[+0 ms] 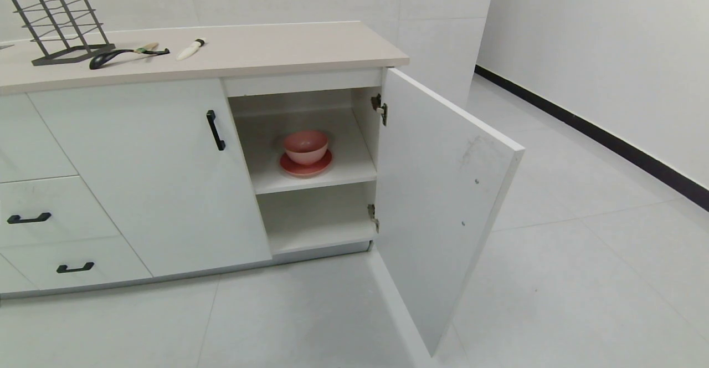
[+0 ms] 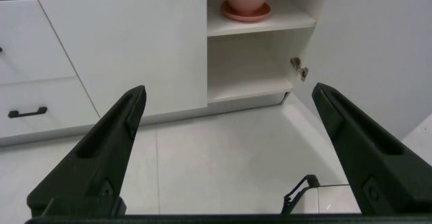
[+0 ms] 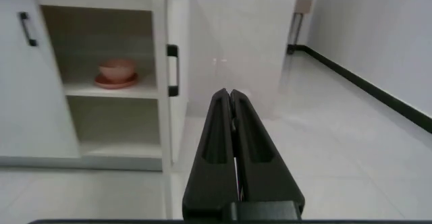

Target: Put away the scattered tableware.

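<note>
Slim black spoon [image 1: 119, 55] and white-handled utensil [image 1: 191, 49] lie on the beige countertop [image 1: 277, 46], likely light, rigid, best pinched mid-handle; left gripper [image 2: 229, 92] gapes wide, empty; right gripper [image 3: 230, 96] closed, empty

A dark wire rack [image 1: 72, 54] stands upright at the far left end of the counter [image 1: 277, 46]. Under the counter, the open door [image 1: 437, 190] hangs wide on two metal hinges, an upper hinge [image 1: 380, 107] and a lower hinge [image 1: 374, 216]; its inner face is scuffed. Inside, a white shelf [image 1: 346, 163] divides an upper compartment from a lower one. Just to the left is the closed door [image 1: 149, 179], with a black vertical handle [image 1: 215, 130] by its right edge. Further left are two drawers, the upper drawer [image 1: 61, 202] and the lower drawer [image 1: 105, 260], each with a black horizontal pull. The floor [image 1: 554, 279] is pale tile. A black baseboard [image 1: 598, 135] runs along the white wall [image 1: 598, 52] on the right.
</note>
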Tool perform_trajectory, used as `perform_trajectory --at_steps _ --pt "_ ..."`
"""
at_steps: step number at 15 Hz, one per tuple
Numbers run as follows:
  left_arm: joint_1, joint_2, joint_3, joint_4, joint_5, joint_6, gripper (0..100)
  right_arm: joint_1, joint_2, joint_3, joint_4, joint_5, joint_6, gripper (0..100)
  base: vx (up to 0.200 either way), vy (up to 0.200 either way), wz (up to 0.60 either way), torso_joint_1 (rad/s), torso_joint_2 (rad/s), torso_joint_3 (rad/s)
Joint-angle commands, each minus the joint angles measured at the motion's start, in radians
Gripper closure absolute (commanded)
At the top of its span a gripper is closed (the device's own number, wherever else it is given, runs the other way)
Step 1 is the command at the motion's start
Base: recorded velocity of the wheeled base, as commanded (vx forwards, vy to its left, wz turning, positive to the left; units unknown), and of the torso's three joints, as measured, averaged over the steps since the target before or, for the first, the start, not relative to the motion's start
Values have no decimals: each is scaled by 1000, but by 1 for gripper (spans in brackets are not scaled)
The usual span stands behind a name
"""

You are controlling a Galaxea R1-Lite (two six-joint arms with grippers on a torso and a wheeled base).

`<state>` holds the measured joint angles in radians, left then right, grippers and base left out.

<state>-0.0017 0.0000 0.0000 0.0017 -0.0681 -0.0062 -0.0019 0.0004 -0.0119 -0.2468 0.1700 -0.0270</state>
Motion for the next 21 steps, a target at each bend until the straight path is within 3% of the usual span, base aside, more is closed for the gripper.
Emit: perform_trajectory --at_steps 1,4,7,9,12,14,16,21 --pt "0 2 0 0 1 0 0 19 112 -77 15 68 48 100 0 0 0 0 0 0" --pt "0 2 0 -2 5 -12 0 115 369 -204 -20 115 65 100 0 0 0 0 0 0" --pt "0 2 0 -2 5 -14 0 125 607 -192 -261 160 24 100 0 0 0 0 0 0" --pt "0 2 0 -2 5 -14 0 125 685 -164 -350 164 24 100 0 0 0 0 0 0" --pt "0 2 0 0 5 -14 0 126 921 -103 -640 167 21 100 0 0 0 0 0 0" --pt "0 2 0 -2 5 -15 0 120 1164 -105 -970 260 -7 100 0 0 0 0 0 0" --pt "0 2 0 -2 5 -15 0 57 1360 -114 -1187 298 -44 100 0 0 0 0 0 0" --pt "0 2 0 -2 5 -23 0 59 1466 -287 -1204 344 -45 100 0 0 0 0 0 0"
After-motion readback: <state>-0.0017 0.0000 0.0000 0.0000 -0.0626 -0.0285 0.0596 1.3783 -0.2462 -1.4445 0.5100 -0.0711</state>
